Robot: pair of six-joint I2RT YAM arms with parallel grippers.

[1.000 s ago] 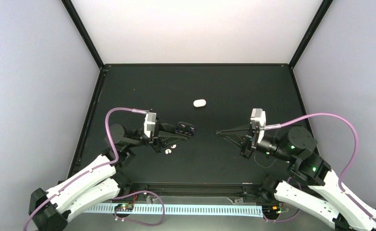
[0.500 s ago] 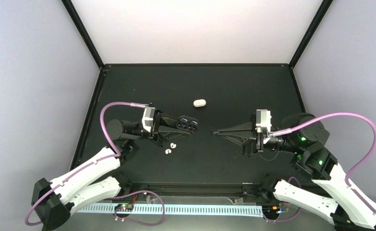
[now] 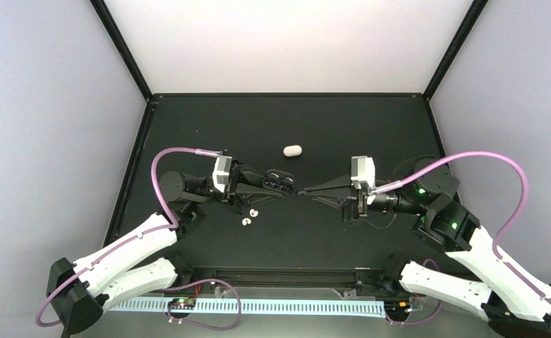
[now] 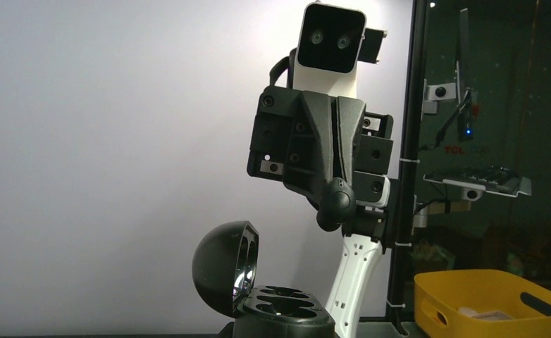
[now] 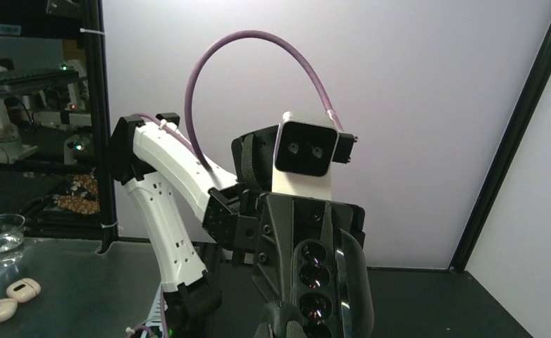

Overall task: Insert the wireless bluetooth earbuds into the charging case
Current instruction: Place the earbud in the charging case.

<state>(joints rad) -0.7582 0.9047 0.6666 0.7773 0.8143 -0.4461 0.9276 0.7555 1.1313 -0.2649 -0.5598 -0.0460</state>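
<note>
Above mid-table, pinching a black two-welled case (image 3: 280, 180), lid flipped open, in the left gripper (image 3: 267, 186). Facing it, right gripper (image 3: 302, 191) with a black earbud between its tips, just beside that case. Down on the table (image 3: 343, 127), two white earbuds (image 3: 250, 215) near the left gripper; farther back, white case (image 3: 292, 150), lying alone.

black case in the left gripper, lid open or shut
Open. In the left wrist view the black case has its lid swung up off the base, baring two empty wells.
</note>
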